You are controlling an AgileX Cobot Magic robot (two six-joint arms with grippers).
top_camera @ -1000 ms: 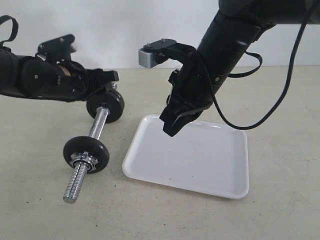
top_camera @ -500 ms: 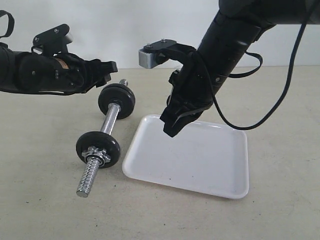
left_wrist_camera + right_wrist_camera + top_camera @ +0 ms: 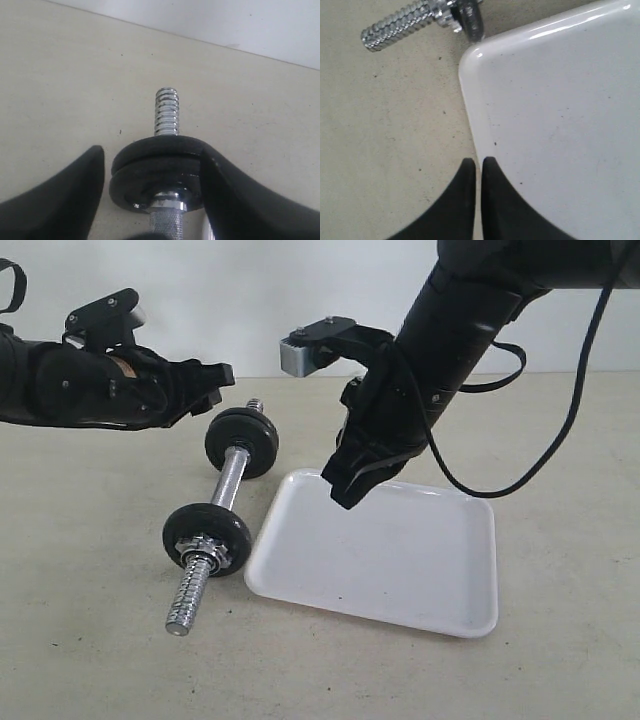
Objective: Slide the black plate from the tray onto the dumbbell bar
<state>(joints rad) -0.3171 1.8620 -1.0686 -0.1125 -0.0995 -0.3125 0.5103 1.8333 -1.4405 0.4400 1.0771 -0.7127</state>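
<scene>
The dumbbell bar [image 3: 230,480] lies on the table left of the white tray [image 3: 400,550]. A black plate [image 3: 242,442] sits on its far threaded end and another [image 3: 207,538] near its front end, beside a chrome nut. My left gripper [image 3: 215,385] hovers open just above and left of the far plate, apart from it. In the left wrist view that plate [image 3: 157,172] shows between the spread fingers of the left gripper [image 3: 152,152], with the bar's threaded tip [image 3: 166,112] beyond. My right gripper [image 3: 343,495] is shut on nothing above the tray's left rim [image 3: 470,100].
The right arm and its cable hang over the tray's back half. The bar's front threaded end [image 3: 400,25] points toward the table's near edge. Beige tabletop surrounds the tray; a white wall stands behind.
The dumbbell has slid right, toward the tray. My left gripper has lifted up and off the far plate. The right arm has not moved.
</scene>
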